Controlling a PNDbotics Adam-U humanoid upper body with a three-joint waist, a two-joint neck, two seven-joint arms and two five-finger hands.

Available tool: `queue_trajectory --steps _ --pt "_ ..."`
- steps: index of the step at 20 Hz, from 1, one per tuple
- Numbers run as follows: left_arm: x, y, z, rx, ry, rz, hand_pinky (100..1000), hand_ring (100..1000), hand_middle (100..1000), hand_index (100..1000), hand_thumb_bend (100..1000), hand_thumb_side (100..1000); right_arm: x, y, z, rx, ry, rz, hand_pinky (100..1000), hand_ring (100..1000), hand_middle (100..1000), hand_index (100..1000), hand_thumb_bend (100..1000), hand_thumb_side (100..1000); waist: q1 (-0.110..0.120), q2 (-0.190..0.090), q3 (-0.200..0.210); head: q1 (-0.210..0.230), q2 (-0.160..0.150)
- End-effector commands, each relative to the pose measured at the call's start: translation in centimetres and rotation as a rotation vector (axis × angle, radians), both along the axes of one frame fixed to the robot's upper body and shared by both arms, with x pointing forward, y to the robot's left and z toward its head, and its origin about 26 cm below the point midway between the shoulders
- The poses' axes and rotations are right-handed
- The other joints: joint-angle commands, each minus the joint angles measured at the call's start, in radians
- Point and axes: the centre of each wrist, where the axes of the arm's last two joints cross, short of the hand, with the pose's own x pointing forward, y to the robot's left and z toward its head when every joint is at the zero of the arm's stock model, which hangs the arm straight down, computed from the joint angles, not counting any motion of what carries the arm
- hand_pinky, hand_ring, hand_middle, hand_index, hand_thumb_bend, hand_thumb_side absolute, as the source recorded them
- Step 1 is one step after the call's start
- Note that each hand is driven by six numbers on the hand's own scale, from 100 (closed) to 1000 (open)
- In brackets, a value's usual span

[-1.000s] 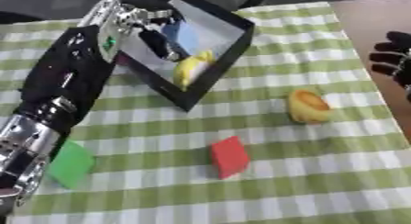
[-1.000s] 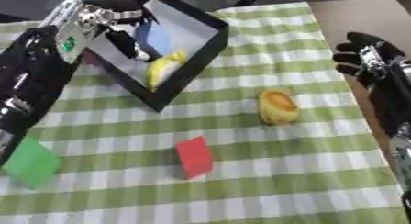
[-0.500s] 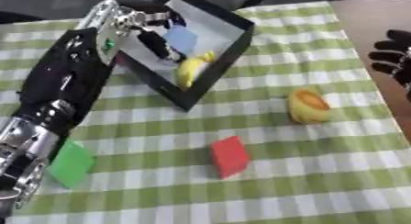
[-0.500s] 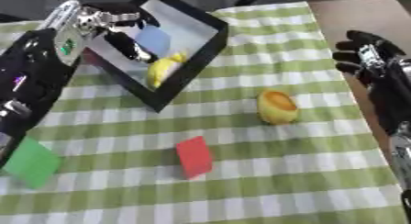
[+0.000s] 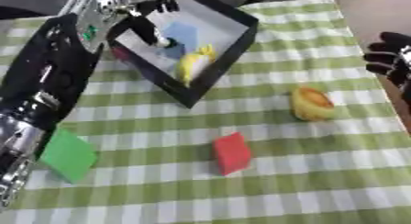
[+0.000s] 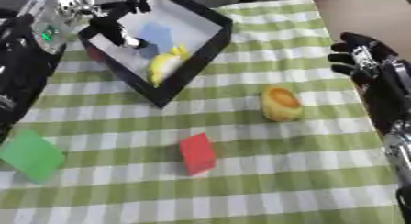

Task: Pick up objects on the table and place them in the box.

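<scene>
A black box [image 5: 215, 74] with a pale floor lies tilted at the back left. In it are a blue block [image 5: 183, 35] and a yellow curved thing [image 5: 191, 67]. My left hand [image 5: 143, 17] hangs over the box's left half, fingers spread and pointing mostly sideways, with nothing clearly held. On the cloth lie an orange-yellow cup-shaped thing [image 5: 311, 103], a red block [image 5: 231, 153] and a green block [image 5: 68, 154]. My right hand [image 6: 365, 62] rests open at the right edge, fingers pointing left, away from all of them.
A green and white checked cloth [image 5: 321, 172] covers the table. Bare brown tabletop [image 5: 373, 12] shows at the back right. My left forearm [image 5: 48, 85] crosses the left side, above the green block. A bit of red [image 5: 120, 54] shows at the box's left wall.
My left hand has drawn slightly up and back over the box's left part. The blocks, the cup-shaped thing and my right hand have stayed put.
</scene>
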Motion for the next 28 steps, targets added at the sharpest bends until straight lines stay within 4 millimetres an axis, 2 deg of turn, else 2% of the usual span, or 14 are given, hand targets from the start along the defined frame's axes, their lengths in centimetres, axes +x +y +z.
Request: queue_trajectory --steps 1,9,10,11,14,18,22,23,24,25,26,28 --pt "-0.9 1.0 3.3 -0.004 -0.042 -0.023 863 840 801 869 412 259 -0.3 -0.8 0.9 -0.032 -0.03 -0.022 830 781 717 822 100 632 0.012 -0.046 0.009 -0.012 0.01" --pt "-3.8 3.0 4.6 0.106 -0.005 -0.143 852 831 797 868 463 342 -0.6 -1.9 0.3 -0.053 -0.011 -0.061 830 780 716 822 100 631 0.026 -0.065 0.062 -0.054 0.036" --pt "-4.4 3.3 4.8 0.114 -0.004 -0.169 853 831 797 868 529 327 -0.7 -2.0 0.3 -0.055 -0.009 -0.064 830 780 716 822 100 629 0.028 -0.067 0.068 -0.059 0.038" --pt "-5.2 3.6 5.1 0.121 -0.004 -0.194 853 831 798 869 469 371 -0.7 -2.2 0.2 -0.058 -0.006 -0.069 830 780 716 822 100 631 0.03 -0.068 0.074 -0.064 0.04" --pt "-8.2 4.9 5.5 0.143 0.011 -0.244 852 831 799 869 493 417 -0.8 -2.5 0.1 -0.065 -0.003 -0.082 829 780 716 822 100 629 0.034 -0.071 0.089 -0.07 0.041" --pt "-12.9 6.7 5.3 0.16 0.025 -0.269 853 834 802 867 500 416 -0.9 -2.7 0.1 -0.068 -0.004 -0.09 829 779 715 821 100 629 0.036 -0.07 0.099 -0.07 0.042" --pt "-17.1 7.9 4.2 0.205 0.048 -0.264 855 838 807 869 526 430 -0.9 -2.7 0.1 -0.067 -0.006 -0.094 829 779 714 821 100 630 0.036 -0.063 0.104 -0.07 0.042" --pt "-18.0 8.1 3.9 0.219 0.055 -0.263 854 838 807 871 666 363 -0.9 -2.7 0.1 -0.067 -0.006 -0.094 829 779 714 821 100 622 0.035 -0.062 0.105 -0.07 0.042" --pt "-18.7 8.1 3.6 0.231 0.062 -0.259 853 838 808 872 563 425 -0.9 -2.7 0.1 -0.066 -0.007 -0.094 828 778 714 821 100 630 0.034 -0.06 0.106 -0.071 0.041" --pt "-19.5 8.1 3.3 0.246 0.064 -0.262 853 838 807 872 690 369 -0.9 -2.7 0.1 -0.065 -0.007 -0.094 828 778 714 821 100 625 0.033 -0.058 0.106 -0.072 0.041" --pt "-20.2 8.1 3.0 0.26 0.065 -0.265 852 839 809 874 585 415 -0.9 -2.7 0.1 -0.065 -0.007 -0.095 828 778 714 821 100 629 0.032 -0.057 0.107 -0.074 0.039" --pt "-20.9 8.4 2.4 0.278 0.07 -0.261 854 840 809 874 584 426 -0.9 -2.7 0.1 -0.063 -0.007 -0.097 828 778 714 821 100 629 0.029 -0.054 0.107 -0.076 0.036"
